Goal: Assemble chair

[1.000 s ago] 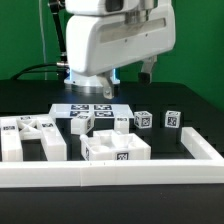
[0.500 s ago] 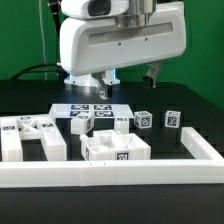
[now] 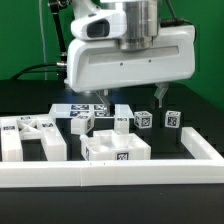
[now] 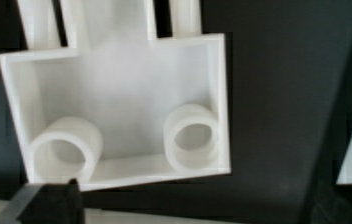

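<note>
White rail (image 3: 110,172) borders tagged chair pieces (image 3: 115,150).

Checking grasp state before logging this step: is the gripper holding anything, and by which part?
Nothing is held. The gripper hangs open above the parts. In the wrist view, a white chair part with two round sockets lies below it, not touched.

white chair pieces (image 3: 115,150) with black-and-white square tags, plain white rail (image 3: 110,172), black table (image 3: 25,100), white arm (image 3: 130,60)
</note>
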`<state>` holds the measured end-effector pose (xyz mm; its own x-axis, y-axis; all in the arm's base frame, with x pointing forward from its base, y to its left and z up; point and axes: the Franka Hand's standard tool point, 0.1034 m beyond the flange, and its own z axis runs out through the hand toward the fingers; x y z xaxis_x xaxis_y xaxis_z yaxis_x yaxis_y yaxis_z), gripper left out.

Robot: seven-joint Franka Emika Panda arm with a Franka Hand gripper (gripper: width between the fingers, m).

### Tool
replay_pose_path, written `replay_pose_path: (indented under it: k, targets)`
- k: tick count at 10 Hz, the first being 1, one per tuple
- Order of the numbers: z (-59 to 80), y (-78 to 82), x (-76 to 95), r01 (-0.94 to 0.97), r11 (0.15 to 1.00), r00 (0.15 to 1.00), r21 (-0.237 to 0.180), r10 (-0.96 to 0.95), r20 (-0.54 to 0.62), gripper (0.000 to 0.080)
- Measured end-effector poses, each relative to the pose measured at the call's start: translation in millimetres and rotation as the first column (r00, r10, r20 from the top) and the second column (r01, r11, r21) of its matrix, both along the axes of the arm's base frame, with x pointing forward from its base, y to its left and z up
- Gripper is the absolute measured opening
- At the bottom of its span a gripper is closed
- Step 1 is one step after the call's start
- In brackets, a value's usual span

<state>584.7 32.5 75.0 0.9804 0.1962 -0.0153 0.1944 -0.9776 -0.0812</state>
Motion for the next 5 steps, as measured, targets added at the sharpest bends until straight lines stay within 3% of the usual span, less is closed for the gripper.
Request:
replay_pose_path:
  k: [5]
  targets:
    - [-33.3,2.7,-3.7,-0.032,0.999,0.999,0.007,0.032,-0.015,0.065]
